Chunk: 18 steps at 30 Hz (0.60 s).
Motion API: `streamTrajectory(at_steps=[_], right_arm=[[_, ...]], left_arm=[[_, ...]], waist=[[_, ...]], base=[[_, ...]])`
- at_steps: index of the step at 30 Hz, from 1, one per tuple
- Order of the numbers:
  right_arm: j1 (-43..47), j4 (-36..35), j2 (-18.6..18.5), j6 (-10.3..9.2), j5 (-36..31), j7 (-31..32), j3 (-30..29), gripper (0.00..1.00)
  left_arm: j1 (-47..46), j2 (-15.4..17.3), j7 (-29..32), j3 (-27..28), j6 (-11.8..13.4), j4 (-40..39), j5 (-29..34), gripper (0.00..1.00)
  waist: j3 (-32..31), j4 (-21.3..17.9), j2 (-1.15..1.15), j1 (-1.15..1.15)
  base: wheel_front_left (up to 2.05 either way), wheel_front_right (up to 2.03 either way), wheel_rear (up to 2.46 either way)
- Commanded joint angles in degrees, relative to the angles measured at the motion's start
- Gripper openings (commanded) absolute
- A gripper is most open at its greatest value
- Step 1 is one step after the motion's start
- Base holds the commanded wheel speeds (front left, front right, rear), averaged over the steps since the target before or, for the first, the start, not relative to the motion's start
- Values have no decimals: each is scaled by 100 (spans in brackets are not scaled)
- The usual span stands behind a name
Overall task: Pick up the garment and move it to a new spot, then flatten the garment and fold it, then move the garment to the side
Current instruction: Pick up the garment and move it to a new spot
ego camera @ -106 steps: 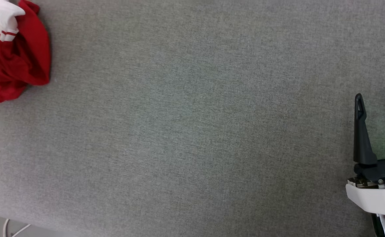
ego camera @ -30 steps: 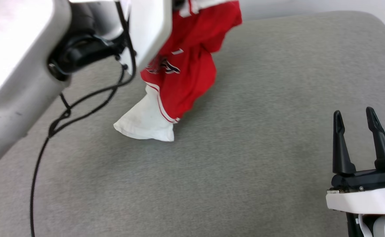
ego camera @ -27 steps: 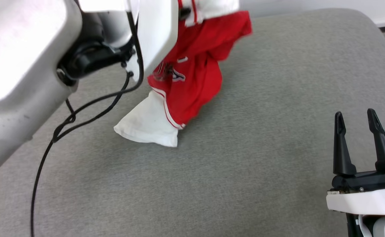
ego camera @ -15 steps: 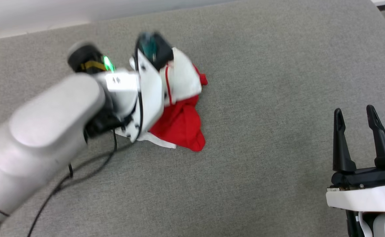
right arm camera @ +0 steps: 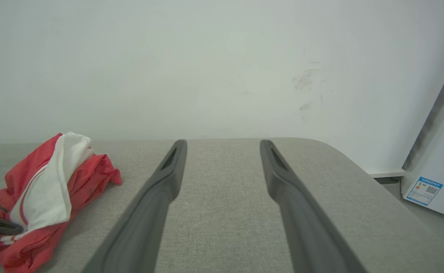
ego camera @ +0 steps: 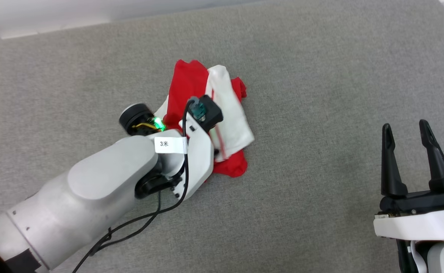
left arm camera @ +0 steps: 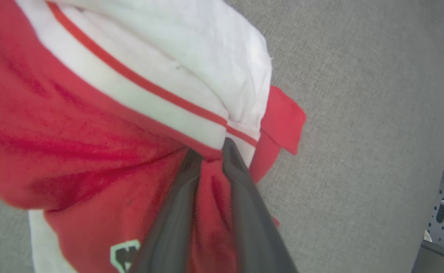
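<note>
Head view: left forearm point(ego camera: 104, 184) overlaps garment point(ego camera: 187, 84); cable point(ego camera: 142, 219) trails.

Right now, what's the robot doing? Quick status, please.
Left gripper: jaws shut on the garment. Right gripper: jaws open, empty, apart from it. Garment bunched on the grey cushion, not flattened. Nothing seen in the way.

A grey woven cushion point(ego camera: 320, 76) bears the crumpled red-and-white garment point(ego camera: 225, 113) near its middle.
</note>
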Motion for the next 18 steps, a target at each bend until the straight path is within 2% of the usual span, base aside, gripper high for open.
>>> streamTrajectory(at_steps=[1,3,7,13,14,18], right_arm=[[41,20,16,-2,-29,-8,-2,100],[115,36,16,-2,-64,-8,-21,100],[220,45,16,-2,-128,-8,-59,100],[387,39,16,-2,-212,-8,-92,100],[387,39,16,-2,-212,-8,-92,100],[503,35,15,-2,-260,-8,-117,100]], left_arm=[[-116,-61,-187,22,-1,-3,55,100],[-192,-72,-565,134,2,13,148,100],[-215,-110,-1426,417,235,-46,404,100],[108,8,-2660,822,961,-288,769,100],[108,8,-2660,822,961,-288,769,100],[533,150,-3467,1047,1584,-437,985,100]], waist=[[-129,62,0,0],[-255,119,0,0],[-515,257,0,0],[-838,514,0,0],[-838,514,0,0],[-1003,688,0,0]], base=[[0,0,0],[0,0,0],[0,0,0],[0,0,0],[0,0,0],[0,0,0]])
